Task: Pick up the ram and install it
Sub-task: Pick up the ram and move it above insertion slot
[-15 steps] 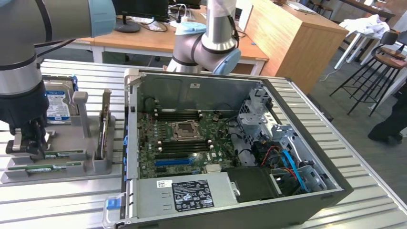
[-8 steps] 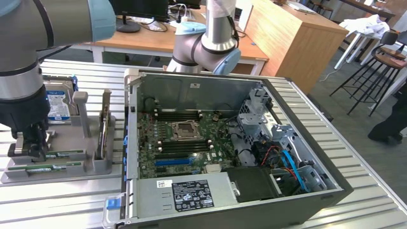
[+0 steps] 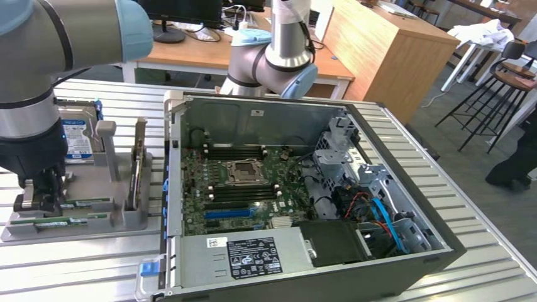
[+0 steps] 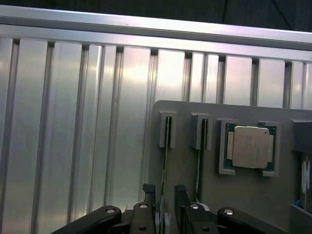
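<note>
The ram (image 4: 166,156) is a thin green stick standing on edge in a slot of the grey tray (image 4: 243,195). My gripper (image 4: 165,191) is open, with one dark finger on each side of the stick's near end and a small gap on both sides. A twin stick (image 4: 200,151) stands in the neighbouring slot, beside a CPU (image 4: 250,146). In the exterior view my gripper (image 3: 38,204) hangs low over the tray's left end, above the ram (image 3: 75,221), with the twin stick (image 3: 88,202) just behind it.
An open computer case (image 3: 336,277) lies on the ribbed metal table (image 3: 470,207), its motherboard (image 3: 243,182) showing black memory slots (image 3: 243,152) and a blue slot (image 3: 228,214). A hard drive (image 3: 80,143) stands at the tray's back. A second arm (image 3: 273,60) rises behind the case.
</note>
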